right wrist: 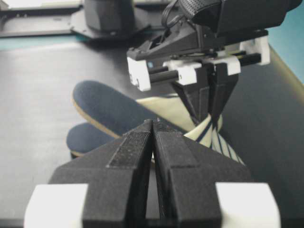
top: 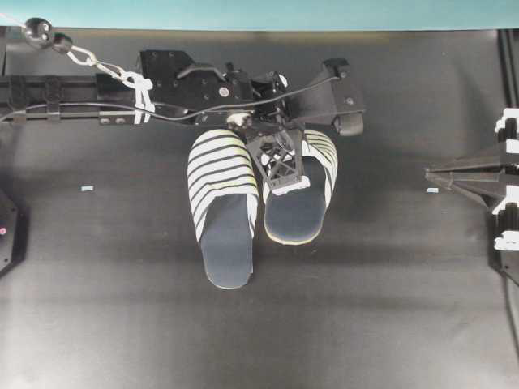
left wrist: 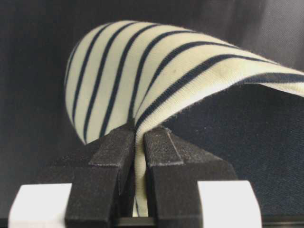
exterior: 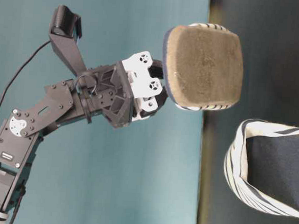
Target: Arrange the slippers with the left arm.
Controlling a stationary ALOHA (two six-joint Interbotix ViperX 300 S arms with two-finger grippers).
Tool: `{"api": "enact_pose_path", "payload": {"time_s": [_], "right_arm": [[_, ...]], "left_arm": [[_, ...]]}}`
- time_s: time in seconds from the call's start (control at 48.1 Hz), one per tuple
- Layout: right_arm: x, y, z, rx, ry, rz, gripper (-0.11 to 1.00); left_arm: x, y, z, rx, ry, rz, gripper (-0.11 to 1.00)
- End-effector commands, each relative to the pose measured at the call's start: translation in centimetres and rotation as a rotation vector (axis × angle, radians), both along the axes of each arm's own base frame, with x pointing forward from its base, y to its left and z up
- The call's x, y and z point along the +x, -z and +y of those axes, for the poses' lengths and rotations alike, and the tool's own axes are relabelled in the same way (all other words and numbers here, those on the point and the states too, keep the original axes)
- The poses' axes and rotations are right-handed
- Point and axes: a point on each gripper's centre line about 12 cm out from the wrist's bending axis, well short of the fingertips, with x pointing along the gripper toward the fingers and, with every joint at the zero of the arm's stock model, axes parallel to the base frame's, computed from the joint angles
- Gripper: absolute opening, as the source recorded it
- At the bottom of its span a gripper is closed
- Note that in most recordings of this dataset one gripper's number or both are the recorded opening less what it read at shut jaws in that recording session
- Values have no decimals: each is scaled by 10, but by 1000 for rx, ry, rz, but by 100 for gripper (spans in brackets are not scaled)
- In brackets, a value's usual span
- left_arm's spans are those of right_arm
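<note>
Striped cloth of one slipper is clenched in my left hand, lifted off the black table just beside its resting mate, while my right hand sits pressed shut, well apart.

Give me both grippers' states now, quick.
Left gripper: shut on the striped toe cover of one navy-and-cream open-back slipper, lifted.
Right gripper: shut, empty.

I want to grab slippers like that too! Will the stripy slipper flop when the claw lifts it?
Probably partly. The navy-and-cream striped fabric toe cover puckers where the left claw pinches it, so it seems soft. The slipper's tan sole stays flat in the air, so likely stiffer, and light.
</note>
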Motion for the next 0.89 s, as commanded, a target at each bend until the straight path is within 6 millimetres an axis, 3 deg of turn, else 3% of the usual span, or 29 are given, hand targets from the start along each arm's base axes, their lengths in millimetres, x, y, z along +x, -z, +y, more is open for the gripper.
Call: {"api": "enact_pose_path", "payload": {"time_s": [0.0,0.312,0.707,0.79,0.873], "right_arm": [[1,-2,0,9,1,-7,0],[1,-2,0,9,1,-5,0],[1,-2,0,9,0,-5,0],[1,0,0,9,1,-2,0],[1,0,0,9,1,-1,0]], "left_arm": [[0,-5,1,8,5,-12,1],[-1,6,1,11,22,10,1],[1,5,-3,23,54,-5,3],[1,5,-3,24,54,-6,14],[2,5,-4,18,46,-10,37]]}}
